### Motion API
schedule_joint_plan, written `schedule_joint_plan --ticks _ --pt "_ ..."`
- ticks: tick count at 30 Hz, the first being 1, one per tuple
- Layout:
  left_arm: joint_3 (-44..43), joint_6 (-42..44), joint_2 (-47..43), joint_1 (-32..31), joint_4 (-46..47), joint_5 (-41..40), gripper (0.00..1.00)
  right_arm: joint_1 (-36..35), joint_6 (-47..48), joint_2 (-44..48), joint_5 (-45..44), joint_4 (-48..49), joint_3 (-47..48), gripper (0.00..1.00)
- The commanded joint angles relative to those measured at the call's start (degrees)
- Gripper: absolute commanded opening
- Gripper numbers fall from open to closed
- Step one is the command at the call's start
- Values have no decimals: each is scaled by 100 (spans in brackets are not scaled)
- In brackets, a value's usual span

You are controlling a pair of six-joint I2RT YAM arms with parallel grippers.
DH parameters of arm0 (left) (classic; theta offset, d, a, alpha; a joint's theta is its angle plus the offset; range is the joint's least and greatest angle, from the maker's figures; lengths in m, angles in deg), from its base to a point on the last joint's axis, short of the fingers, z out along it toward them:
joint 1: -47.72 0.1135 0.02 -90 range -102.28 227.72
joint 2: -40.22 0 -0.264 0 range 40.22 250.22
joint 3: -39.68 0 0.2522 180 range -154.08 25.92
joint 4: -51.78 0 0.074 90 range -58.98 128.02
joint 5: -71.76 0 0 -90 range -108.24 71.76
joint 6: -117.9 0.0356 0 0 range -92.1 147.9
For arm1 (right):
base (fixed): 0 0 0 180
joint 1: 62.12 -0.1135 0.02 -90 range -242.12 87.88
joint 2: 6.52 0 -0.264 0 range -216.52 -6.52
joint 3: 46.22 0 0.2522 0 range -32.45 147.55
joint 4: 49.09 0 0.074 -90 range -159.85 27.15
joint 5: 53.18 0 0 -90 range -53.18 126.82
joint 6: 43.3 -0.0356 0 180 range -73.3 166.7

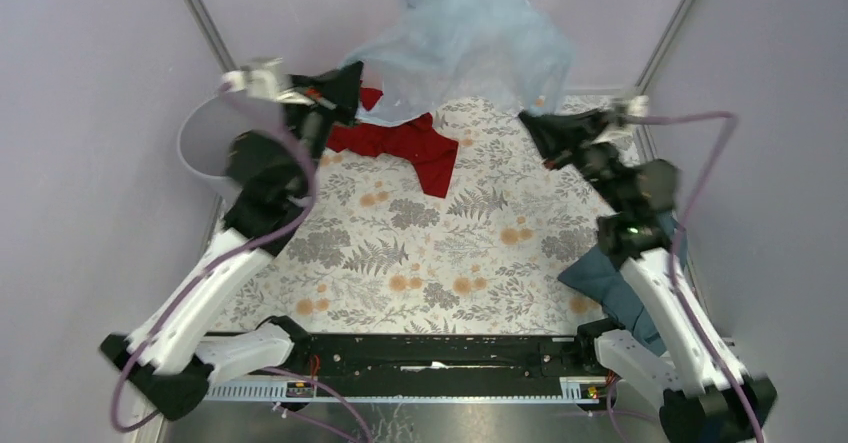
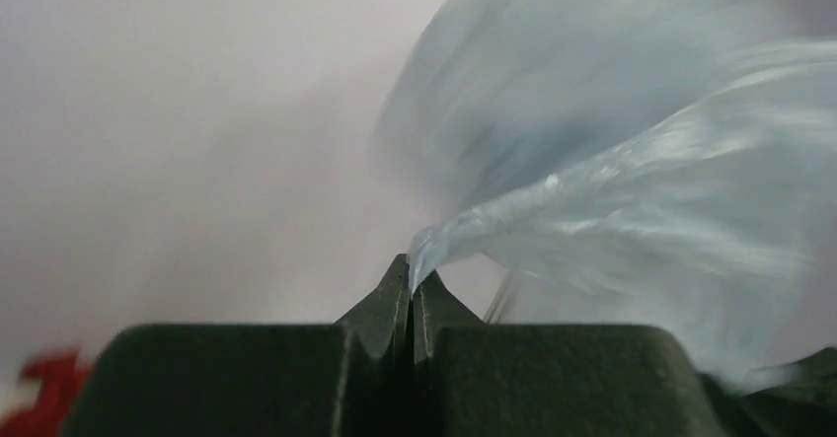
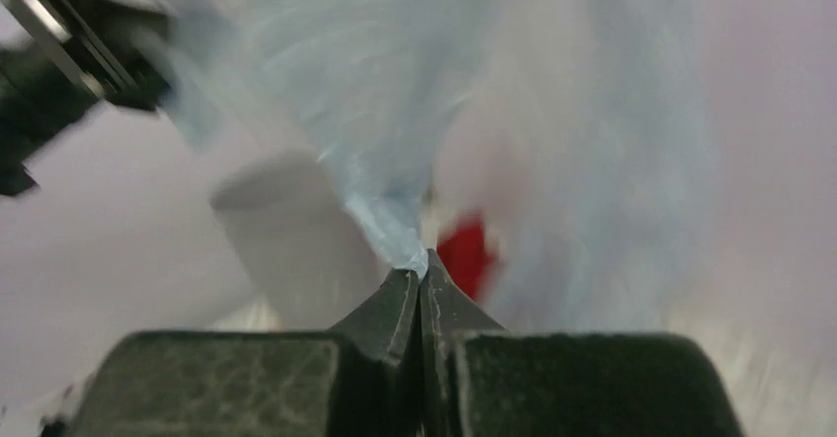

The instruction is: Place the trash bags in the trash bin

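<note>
Soft, even light all round leaves hardly a shadow on the table (image 1: 440, 253), and the top view is sharp but for the smeared arms and bag (image 1: 470, 43), while both wrist views swim in motion blur, the bag streaked and faintly glossy, the bin (image 3: 286, 235) and red cloth (image 3: 464, 250) mere smudges.

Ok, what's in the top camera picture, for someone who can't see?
A thin, pale blue plastic film bag is held up in the air, the robot's left pincer and right pincer each shut on it. A red cloth lies below; a light grey round bin stands left.
</note>
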Motion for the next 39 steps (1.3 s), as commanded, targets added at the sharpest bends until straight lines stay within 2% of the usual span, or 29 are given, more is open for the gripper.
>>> schedule_joint_plan --ticks 1,3,4,6,10,11,13,15,17,19,20,21,22,24,26,28,30,32,36,38,39 --pt "1315 -1744 1497 846 -1593 468 0 5 -525 -1345 187 137 -1958 0" --pt "1497 -1598 1394 870 -1141 822 0 1 -563 -1424 150 -67 -2002 0" --pt "1271 -1456 1366 877 -1100 969 0 1 -487 -1429 106 -450 -1716 0" --pt "280 -1128 1443 880 -1437 1304 0 5 -266 -1460 89 -1263 -786 0" --pt "-2446 -989 1708 838 -1907 2548 0 -26 129 -1544 16 -2779 1727 0" --pt "-2835 -1021 1667 780 -1851 2861 0 -40 180 -1523 43 -3018 2474 0" --pt "-2993 -861 1346 474 -1408 3187 0 -50 111 -1346 245 -3085 3087 0" --pt "-2250 -717 788 229 -679 3230 0 -50 -148 -1011 586 -2486 2899 0" --pt "-1258 -764 293 203 -284 2740 0 -52 -372 -663 648 -1821 2221 0" --pt "-363 -876 58 205 -558 1566 0 -48 -451 -541 329 -1771 1450 0" --pt "-1 -1144 81 215 -1013 614 0 -54 -455 -584 155 -1957 1042 0" --pt "313 -1273 182 257 -1497 296 0 -55 -438 -677 34 -2107 620 0" --pt "660 -1390 315 343 -1881 309 0 -55 -428 -798 -53 -2229 155 0" --pt "1379 -1606 447 494 -2207 947 0 -55 -406 -1030 -44 -2101 -817 0" --pt "2195 -1903 250 510 -1867 1577 0 -53 -447 -1191 217 -1891 -1569 0" --pt "2846 -2288 -41 510 -1359 1872 0 -54 -453 -1178 491 -1865 -1863 0" --pt "2911 -2406 -139 518 -1380 1876 0 -55 -472 -991 566 -2037 -1710 0" --pt "2346 -2280 -19 547 -1683 2102 0 -55 -432 -809 480 -2480 -1044 0" --pt "-257 -1902 447 554 -2341 2932 0 -55 -410 -767 534 -3212 1083 0" --pt "-1318 -1959 499 536 -2220 3347 0 -50 -458 -765 655 -3440 2029 0" --pt "-1504 -2025 391 517 -1937 3463 0 -54 -456 -727 711 -3446 2394 0"
